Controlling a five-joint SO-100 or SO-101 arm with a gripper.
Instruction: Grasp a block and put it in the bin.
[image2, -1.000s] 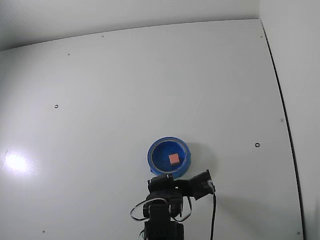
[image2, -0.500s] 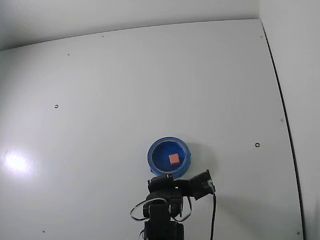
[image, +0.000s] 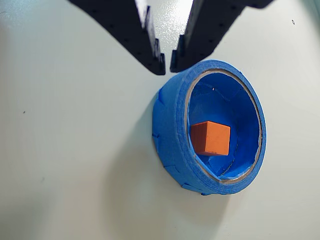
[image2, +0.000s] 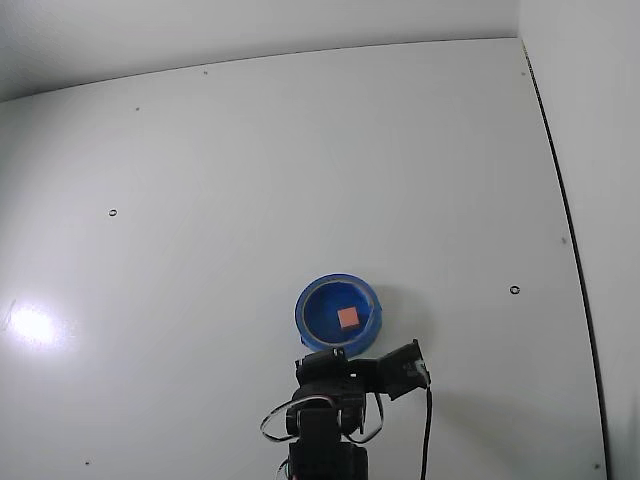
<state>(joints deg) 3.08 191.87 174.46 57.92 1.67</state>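
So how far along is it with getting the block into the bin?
It looks done: the small orange-red cube lies inside the round blue bin. The gripper holds nothing, with its fingertips nearly together just outside the rim. Apparently nothing is left.

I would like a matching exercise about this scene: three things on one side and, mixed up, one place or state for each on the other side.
Things:
1. block
2. bin
3. pincer

Places or states:
A. holds nothing, tips nearly together outside the blue rim
B. stands on the white table, close to the arm
C. lies inside the blue container

Pairs: 1-C, 2-B, 3-A
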